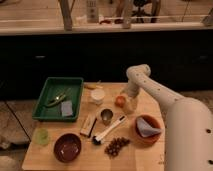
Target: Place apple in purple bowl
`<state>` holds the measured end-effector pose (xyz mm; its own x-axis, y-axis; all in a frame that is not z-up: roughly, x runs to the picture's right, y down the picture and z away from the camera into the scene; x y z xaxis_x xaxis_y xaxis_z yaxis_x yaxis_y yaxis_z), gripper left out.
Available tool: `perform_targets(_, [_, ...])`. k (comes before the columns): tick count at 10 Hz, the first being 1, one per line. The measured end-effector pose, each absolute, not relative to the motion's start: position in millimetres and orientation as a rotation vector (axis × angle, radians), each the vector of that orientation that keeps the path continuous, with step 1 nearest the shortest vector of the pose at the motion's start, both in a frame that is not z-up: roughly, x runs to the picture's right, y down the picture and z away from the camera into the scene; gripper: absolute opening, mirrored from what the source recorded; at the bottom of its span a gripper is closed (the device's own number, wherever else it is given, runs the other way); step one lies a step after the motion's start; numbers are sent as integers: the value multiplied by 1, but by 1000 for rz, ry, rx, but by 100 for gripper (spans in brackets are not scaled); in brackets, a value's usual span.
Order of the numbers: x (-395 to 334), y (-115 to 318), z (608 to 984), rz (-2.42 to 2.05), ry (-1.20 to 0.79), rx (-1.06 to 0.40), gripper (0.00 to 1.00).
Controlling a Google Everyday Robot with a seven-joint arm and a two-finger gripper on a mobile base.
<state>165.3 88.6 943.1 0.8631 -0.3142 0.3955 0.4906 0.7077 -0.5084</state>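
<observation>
The apple (120, 100), small and orange-red, sits on the wooden table (140, 159) near its far middle. My gripper (128, 105) is lowered right beside it, on the apple's right side, at the end of the white arm that reaches in from the right; its jaws stand open and hold nothing. The purple bowl (67, 148), dark maroon and glossy, rests empty at the near left of the table, well away from the apple and the gripper.
A green tray (71, 91) holding small items lies at the left. A white cup (97, 96), a metal cup (106, 116), a wooden block (88, 125), a black-and-white tool (109, 130) and grapes (116, 145) fill the middle. An orange bowl (159, 131) with grey cloth stands right, and a green cup (42, 136) at the near left.
</observation>
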Motion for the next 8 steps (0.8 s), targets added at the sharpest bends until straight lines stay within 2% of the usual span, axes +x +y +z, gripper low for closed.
perform_targets(8, [169, 89, 947, -459, -298, -639, 80])
